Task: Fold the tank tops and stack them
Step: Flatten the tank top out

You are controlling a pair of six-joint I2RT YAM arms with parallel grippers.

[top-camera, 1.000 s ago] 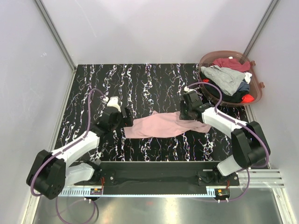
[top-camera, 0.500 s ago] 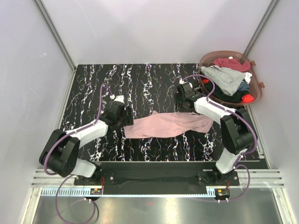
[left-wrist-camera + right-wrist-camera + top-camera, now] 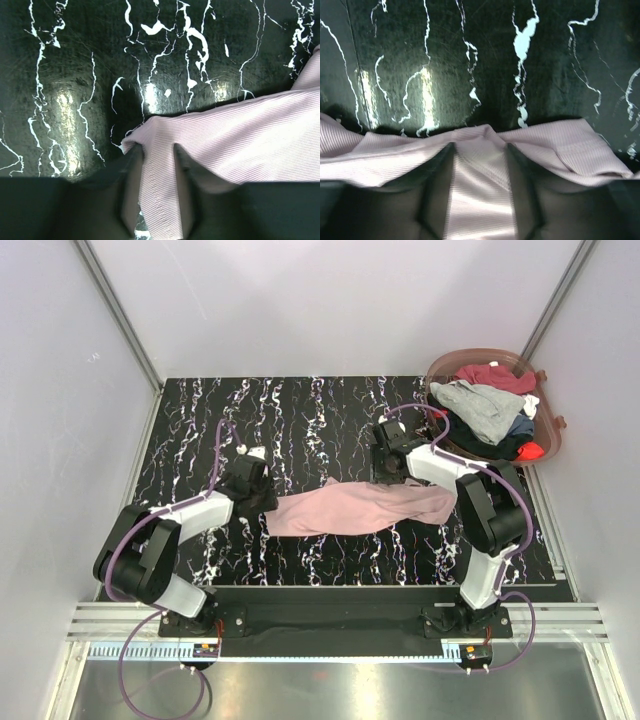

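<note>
Pink tank top [image 3: 355,508] is stretched out flat across the middle of the black marbled surface [image 3: 300,420], one arm at each end. Left tool [image 3: 158,150] straddles the top's left corner, cloth filling a narrow gap between the fingers. Whether it has actually bitten, I can't tell from here. Right tool [image 3: 480,147] sits over the far right edge, jaws closing on a raised ridge of fabric. Back right, the basket [image 3: 440,365] holds the grey top [image 3: 480,405] and the maroon top [image 3: 495,375].
</note>
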